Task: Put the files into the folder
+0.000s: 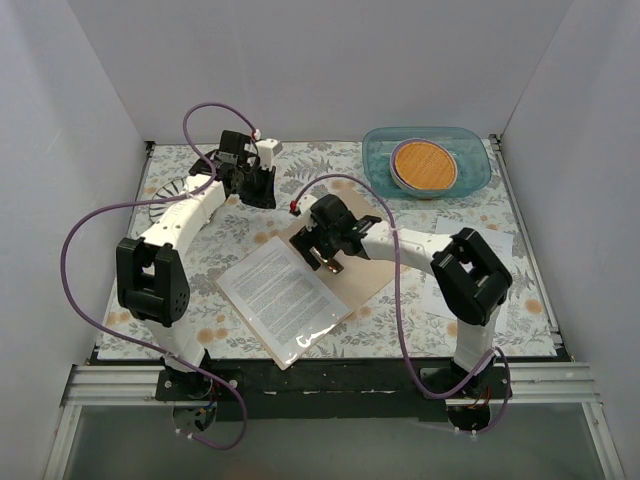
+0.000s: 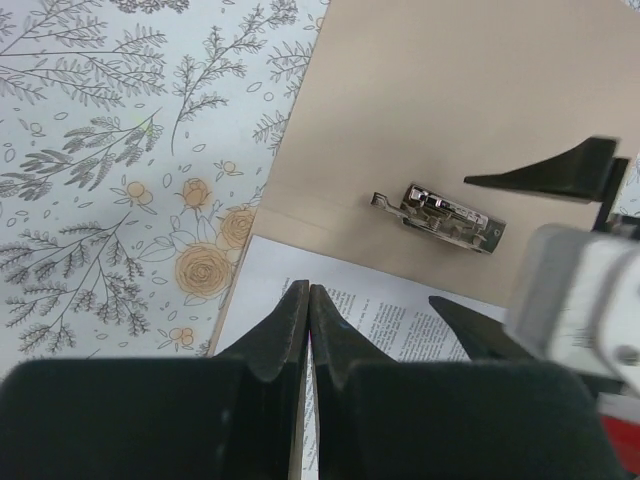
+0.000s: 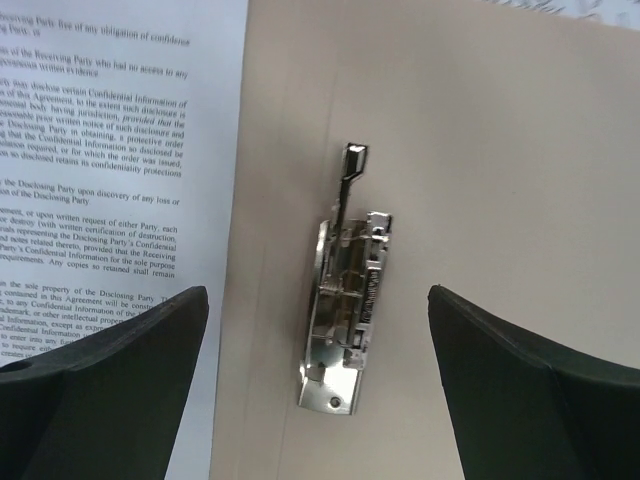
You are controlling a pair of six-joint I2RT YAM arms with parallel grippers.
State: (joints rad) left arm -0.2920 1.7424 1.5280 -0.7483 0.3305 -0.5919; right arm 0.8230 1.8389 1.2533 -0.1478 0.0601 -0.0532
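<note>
- Done so far: one file point(image 1: 280, 288), a white sheet of dense print, lies on the left half of the open folder point(image 1: 365, 272). The glare near its near corner suggests it is already under the clear sleeve, though you cannot be sure from above.
- The folder sits skewed at mid-table, with one corner close to the table's point(image 1: 330, 165) near edge. Its tan cover lies flat and open.
- The metal clip point(image 3: 345, 320) lies on the tan cover just beside the file's edge. From the right wrist view it does not reach over the paper.
- Your right gripper point(image 3: 318, 292) is released and spread wide. It hovers over the clip with a finger on either side and holds nothing.
- Your left gripper point(image 2: 308, 292) is clenched on nothing. It hangs off the folder's far corner, toward the far-left part of the table.
- Left to do, by my judgement: more loose sheets point(image 1: 505, 242) lie near the right edge, partly under the right arm. Those need loading and the cover needs closing.
- Room: the blue bowl point(image 1: 470, 170) fills the far-right corner, so that side is tight. The left edge has open cloth. Mind the purple cable point(image 1: 395, 250) looping above the cover.
</note>
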